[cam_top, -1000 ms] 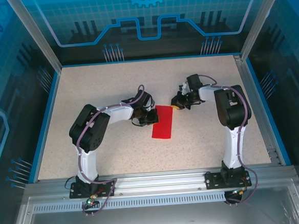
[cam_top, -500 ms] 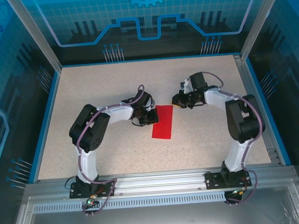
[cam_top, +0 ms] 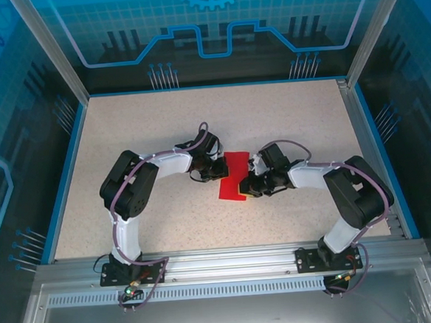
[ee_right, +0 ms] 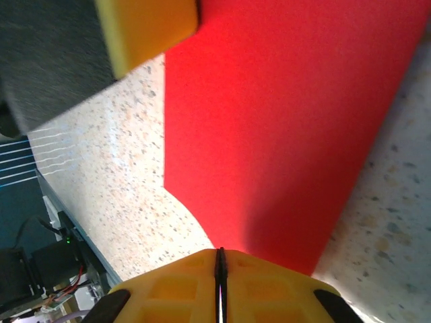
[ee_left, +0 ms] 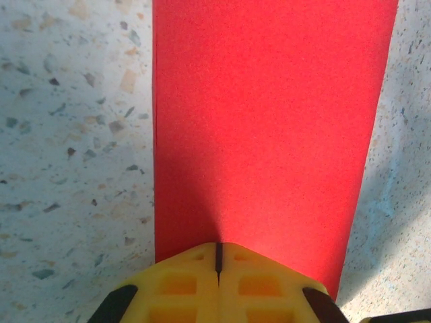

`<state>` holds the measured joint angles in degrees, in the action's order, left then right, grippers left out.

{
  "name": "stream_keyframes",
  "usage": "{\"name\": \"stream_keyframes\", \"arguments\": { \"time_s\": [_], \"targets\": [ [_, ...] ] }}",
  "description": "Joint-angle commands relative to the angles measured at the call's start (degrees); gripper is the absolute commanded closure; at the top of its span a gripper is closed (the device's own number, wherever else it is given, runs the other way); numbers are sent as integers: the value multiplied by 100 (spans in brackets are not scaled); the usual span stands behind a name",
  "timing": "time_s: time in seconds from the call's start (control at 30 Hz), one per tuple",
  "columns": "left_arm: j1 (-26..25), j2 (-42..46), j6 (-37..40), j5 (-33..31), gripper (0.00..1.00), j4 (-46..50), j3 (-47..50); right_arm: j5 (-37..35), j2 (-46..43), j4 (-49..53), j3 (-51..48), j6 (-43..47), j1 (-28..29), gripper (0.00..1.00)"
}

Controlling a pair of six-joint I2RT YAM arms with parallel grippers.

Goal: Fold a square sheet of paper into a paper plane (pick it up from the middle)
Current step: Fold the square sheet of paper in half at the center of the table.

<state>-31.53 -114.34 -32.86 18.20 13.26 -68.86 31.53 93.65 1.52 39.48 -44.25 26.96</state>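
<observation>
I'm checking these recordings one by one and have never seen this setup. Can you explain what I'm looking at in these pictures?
These are two small robot arms bolted at the near edge of a speckled table, each ending in a two-finger gripper. The wide picture comes from a fixed camera above and behind them. The two close-ups come from cameras on the wrists; the yellow blocks at the bottom are each arm's own fingers. On the table lies one red sheet of paper, a long rectangle. The left gripper and the right gripper are both shut, tips at the paper's edges, one from each side. Whether they pinch it or only press it down, I cannot tell.
</observation>
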Motion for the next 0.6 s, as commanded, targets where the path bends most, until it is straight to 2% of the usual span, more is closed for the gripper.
{"name": "stream_keyframes", "arguments": {
  "time_s": [0.0,0.23,0.4,0.57],
  "targets": [
    [-39,-378,111,-446,100,706,179,-112,39,-197,-186,-50,13,89],
    [-39,-360,130,-456,100,738,180,-187,304,-196,-541,40,20,90],
    [-34,-326,114,-458,100,742,180,-168,122,-155,-801,98,-45,89],
    [-46,-84,-11,-212,100,608,235,-315,-324,364,-505,365,-275,88]
  ]
}}
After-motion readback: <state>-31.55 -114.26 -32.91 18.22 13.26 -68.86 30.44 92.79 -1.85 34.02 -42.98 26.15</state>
